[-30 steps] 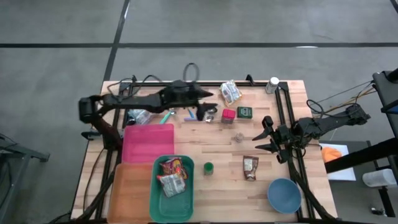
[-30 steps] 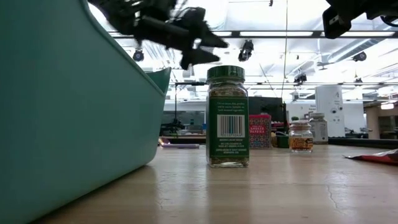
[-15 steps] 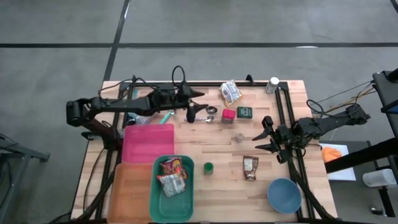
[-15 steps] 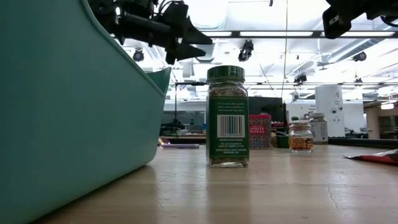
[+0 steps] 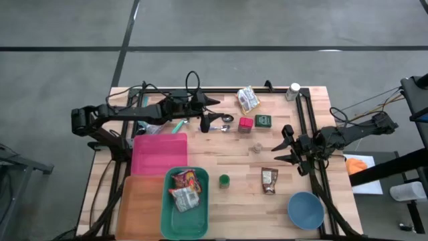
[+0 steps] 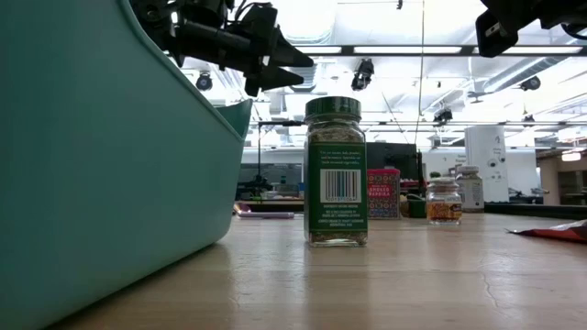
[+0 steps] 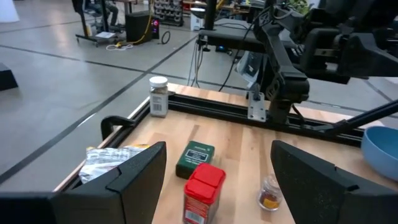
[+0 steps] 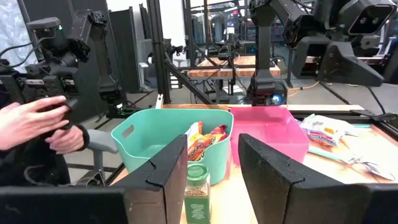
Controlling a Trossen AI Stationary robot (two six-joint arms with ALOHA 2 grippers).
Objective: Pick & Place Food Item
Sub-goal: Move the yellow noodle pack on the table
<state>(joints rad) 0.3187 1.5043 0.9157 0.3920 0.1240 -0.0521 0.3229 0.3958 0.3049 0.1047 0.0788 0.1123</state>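
Note:
Food items lie on the wooden table: a red spice tin, a green tin, a silver packet, a small jar, a green-lidded spice jar and a brown packet. The teal bin holds snack packets. My left gripper hangs open above the table, left of the red tin, with nothing between its fingers. My right gripper waits open at the table's right side, pointing toward the spice jar.
A pink bin and an orange tray stand beside the teal bin. A blue bowl sits near the right corner, a shaker at the far right. A person's hands show beyond the table.
My left gripper has drawn back toward the table's left edge, away from the red tin, then stopped. It has stayed open with nothing in it. No object has moved.

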